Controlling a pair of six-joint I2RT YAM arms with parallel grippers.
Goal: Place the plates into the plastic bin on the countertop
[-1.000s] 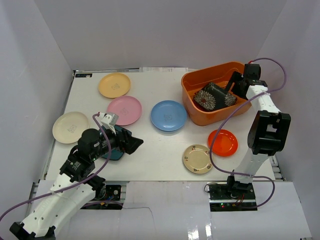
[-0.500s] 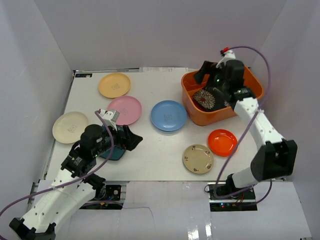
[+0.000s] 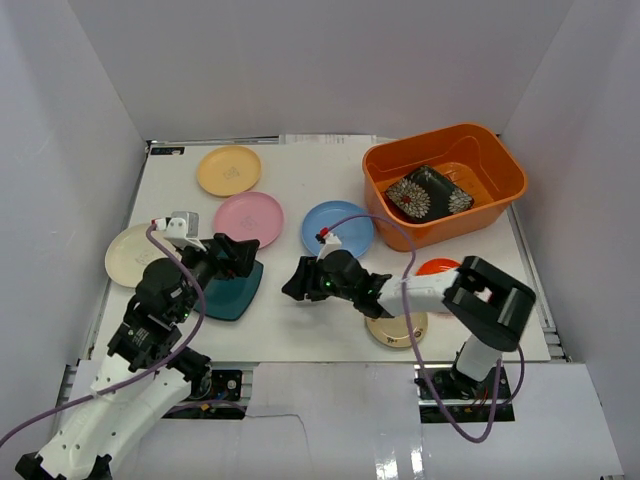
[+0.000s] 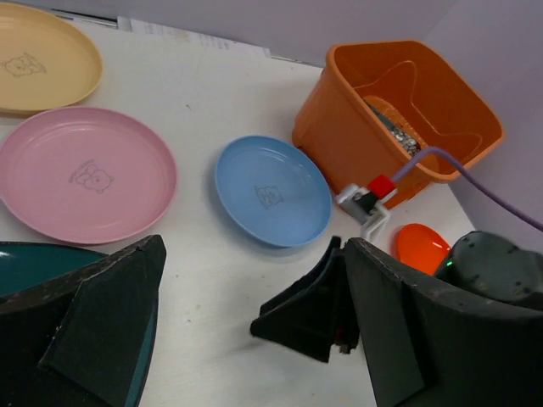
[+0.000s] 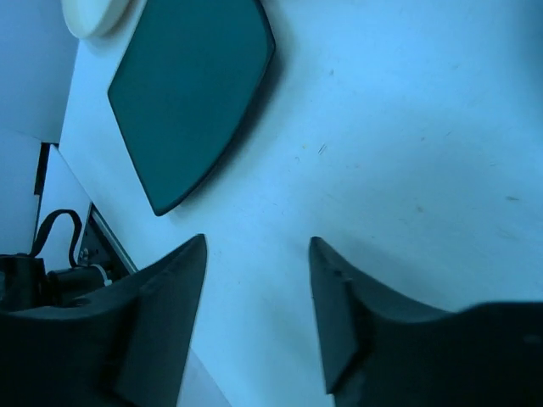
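While overhead your left gripper [image 3: 240, 261] is masking the dark teal plate [image 3: 226, 299], the right wrist is baring it — right gripper [image 3: 296, 284] lying low, pointing left, both jaws gaping.

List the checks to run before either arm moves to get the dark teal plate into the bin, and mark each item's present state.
1. Left gripper open and empty: ok.
2. Right gripper open and empty: ok.
3. Dark teal plate flat on the countertop, ungripped: ok.
4. Room in the plastic bin beside the black floral plate: ok.
5. Grippers well apart: not ok, both crowd that plate.
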